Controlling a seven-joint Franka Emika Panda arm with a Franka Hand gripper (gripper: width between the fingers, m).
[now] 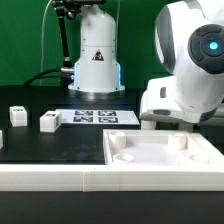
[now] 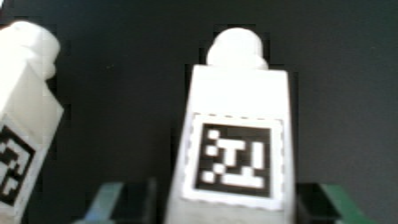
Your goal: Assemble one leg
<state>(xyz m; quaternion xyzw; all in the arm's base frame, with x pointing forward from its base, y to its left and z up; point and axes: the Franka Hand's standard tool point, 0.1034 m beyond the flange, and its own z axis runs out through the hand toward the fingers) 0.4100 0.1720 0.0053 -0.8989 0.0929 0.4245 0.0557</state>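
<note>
In the wrist view a white leg point(image 2: 233, 120) with a black-and-white tag on its face lies on the dark table, its peg end pointing away from me. My gripper point(image 2: 231, 205) is open and straddles the leg's near end, with the right fingertip right up against the leg and a slim gap at the left. A second white leg point(image 2: 27, 100) lies beside it, outside the jaws. In the exterior view the arm point(image 1: 185, 75) leans down at the right, and its gripper is hidden there. Two other small tagged legs point(image 1: 48, 121) point(image 1: 17, 116) stand at the exterior view's left.
The large white tray-like part point(image 1: 150, 178) with a raised rim fills the front of the exterior view. The marker board point(image 1: 95, 117) lies flat at the middle back. A white robot base point(image 1: 95, 60) stands behind it before a green backdrop.
</note>
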